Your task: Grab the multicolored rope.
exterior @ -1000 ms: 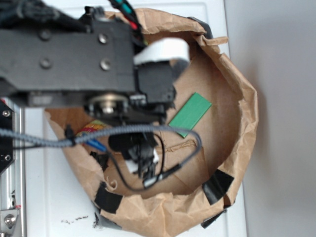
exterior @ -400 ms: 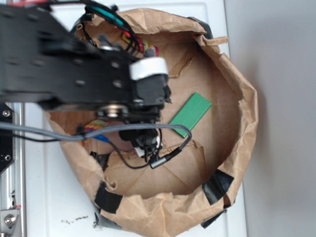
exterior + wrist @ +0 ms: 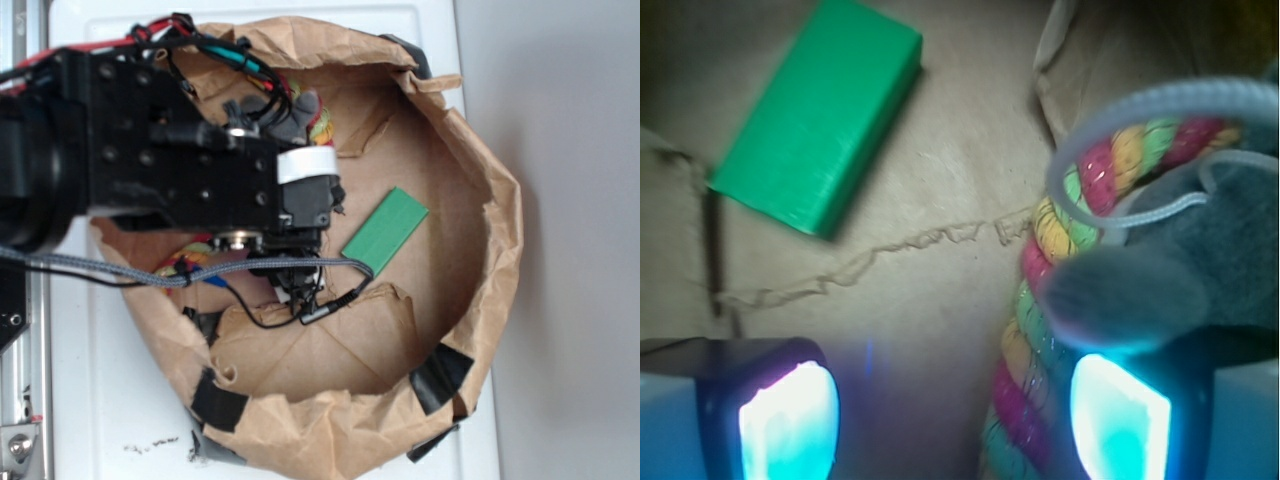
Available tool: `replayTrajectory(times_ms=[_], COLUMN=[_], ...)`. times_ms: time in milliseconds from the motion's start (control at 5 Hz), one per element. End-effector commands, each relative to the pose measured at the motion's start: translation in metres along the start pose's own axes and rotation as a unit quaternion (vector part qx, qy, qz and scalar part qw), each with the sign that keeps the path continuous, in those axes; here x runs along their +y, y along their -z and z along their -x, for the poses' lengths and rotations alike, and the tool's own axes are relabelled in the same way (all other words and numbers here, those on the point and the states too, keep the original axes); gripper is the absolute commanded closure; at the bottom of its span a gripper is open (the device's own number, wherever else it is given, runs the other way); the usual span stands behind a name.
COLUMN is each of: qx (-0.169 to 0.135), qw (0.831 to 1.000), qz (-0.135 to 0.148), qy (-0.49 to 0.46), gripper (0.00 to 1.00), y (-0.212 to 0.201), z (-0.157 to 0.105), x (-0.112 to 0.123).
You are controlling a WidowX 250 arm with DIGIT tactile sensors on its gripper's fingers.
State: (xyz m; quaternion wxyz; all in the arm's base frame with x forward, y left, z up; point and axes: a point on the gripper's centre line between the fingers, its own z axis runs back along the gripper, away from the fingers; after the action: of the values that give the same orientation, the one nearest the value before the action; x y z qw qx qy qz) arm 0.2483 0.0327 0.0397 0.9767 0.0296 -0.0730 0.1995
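The multicolored rope (image 3: 1028,330), twisted red, yellow and light green, curves like a cane on the brown paper in the wrist view. Its lower stretch lies between my open gripper (image 3: 955,425), close beside the right fingertip (image 3: 1118,420) and well apart from the left one. Nothing is clamped. A floppy grey cloth (image 3: 1200,240) lies over the rope's bend. In the exterior view the arm hides most of the rope; bits show at the back (image 3: 321,126) and at the left (image 3: 190,256). The gripper (image 3: 297,288) hangs low under the arm.
A flat green block (image 3: 820,110) (image 3: 385,232) lies ahead to the left, also seen right of the arm. The crumpled brown paper bag wall (image 3: 500,230) rings everything, patched with black tape (image 3: 438,375). A grey cable (image 3: 120,270) loops beneath the arm.
The arm has sunk lower into the bag and drawn back toward the left. The grey cloth and the rope's bend at the back have come into sight.
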Motion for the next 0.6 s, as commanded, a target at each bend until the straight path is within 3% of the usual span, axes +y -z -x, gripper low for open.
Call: replayTrajectory(times_ms=[0, 200, 400], qx=[-0.03, -0.033, -0.022], qw=[0.999, 0.998, 0.999], qz=[-0.04, -0.04, -0.022], qy=[-0.014, -0.019, -0.013], gripper=[0.0, 1.0, 1.0], y=[0.031, 0.031, 0.014], z=[-0.002, 0.002, 0.005], x=[0.002, 0.003, 0.004])
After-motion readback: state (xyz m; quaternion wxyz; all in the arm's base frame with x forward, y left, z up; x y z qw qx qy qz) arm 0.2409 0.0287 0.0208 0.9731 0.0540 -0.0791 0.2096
